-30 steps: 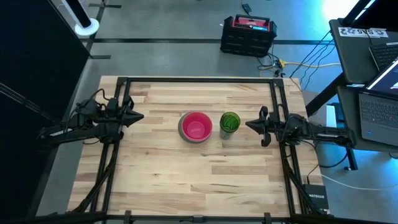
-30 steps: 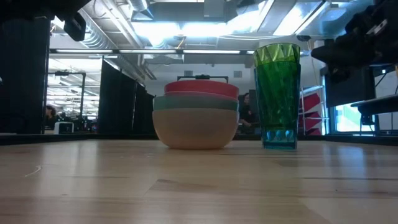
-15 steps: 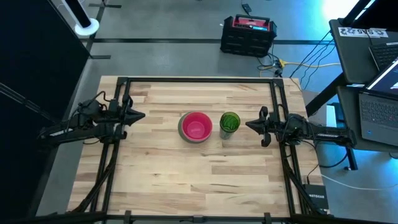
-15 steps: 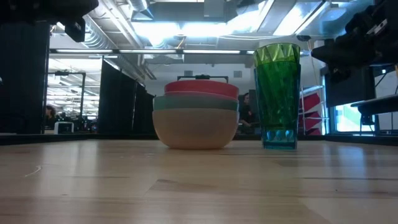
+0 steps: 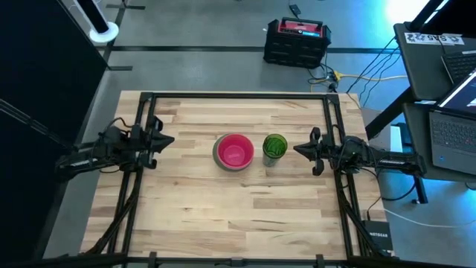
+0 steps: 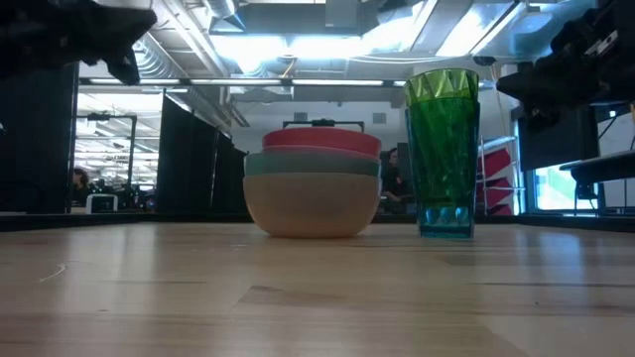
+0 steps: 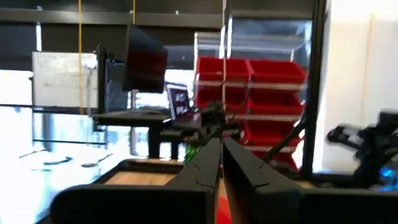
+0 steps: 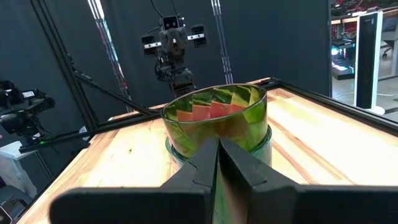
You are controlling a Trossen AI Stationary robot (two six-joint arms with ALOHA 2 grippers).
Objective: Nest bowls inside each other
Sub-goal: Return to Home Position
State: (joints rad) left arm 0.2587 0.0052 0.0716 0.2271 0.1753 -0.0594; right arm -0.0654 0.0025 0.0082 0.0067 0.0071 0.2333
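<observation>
Bowl stack point(image 5: 234, 151): middle of the table point(image 5: 223, 216), bowls nested one inside another, free of both arms.
Stack layers, from table height: coral bowl point(image 6: 320, 140) on top, grey-green bowl point(image 6: 313, 164) under it, pale bowl point(image 6: 312, 203) lowest and resting on the wood.
Left gripper point(image 5: 169, 139): fingers pressed together tip to tip, holding nothing. It sits at the table's left side, above the wood, pointing toward the stack and well apart from it.
Right gripper point(image 5: 297, 149): fingers closed on each other, empty. It sits at the table's right side, pointing inward.
Green cup point(image 5: 274, 147): upright, seated in a teal cup point(image 6: 446, 226), just beside the stack on its right. It is near the right gripper's tips and not touching them.
Stack relative to grippers: roughly midway between the two. The way from the left gripper is open wood, while the cup stands between the stack and the right gripper.
Right wrist view: the cup stands straight ahead of the closed fingers, with coral colour showing through its wall.
Off the table: black-and-red case point(image 5: 297, 41) on the floor beyond the far edge.
</observation>
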